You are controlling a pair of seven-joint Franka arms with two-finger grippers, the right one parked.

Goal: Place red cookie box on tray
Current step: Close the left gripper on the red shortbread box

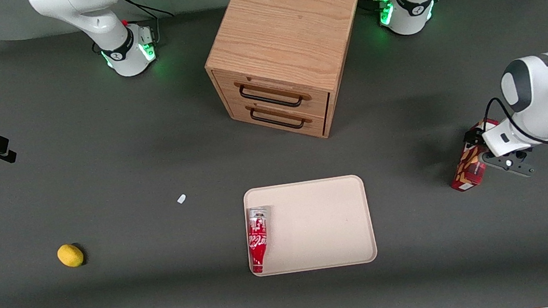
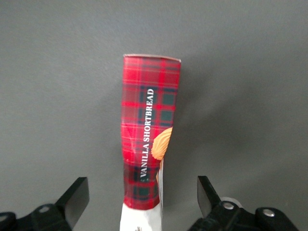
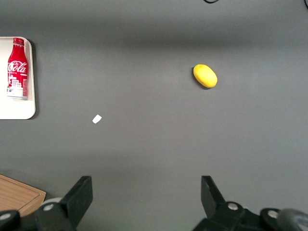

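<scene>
Your left gripper, fingers apart, straddled the slim red tartan cardboard cookie box | at right of frame, well apart from beige rectangular tray | risk: off-centre closing could have tipped it.

Red tartan cookie box, beige tray, yellow lemon.

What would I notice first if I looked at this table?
Probably the big wooden cabinet standing in the middle. Nearer the camera, a red soda bottle lies on the beige tray. At the working arm's end, the open gripper straddles the red cookie box.
</scene>
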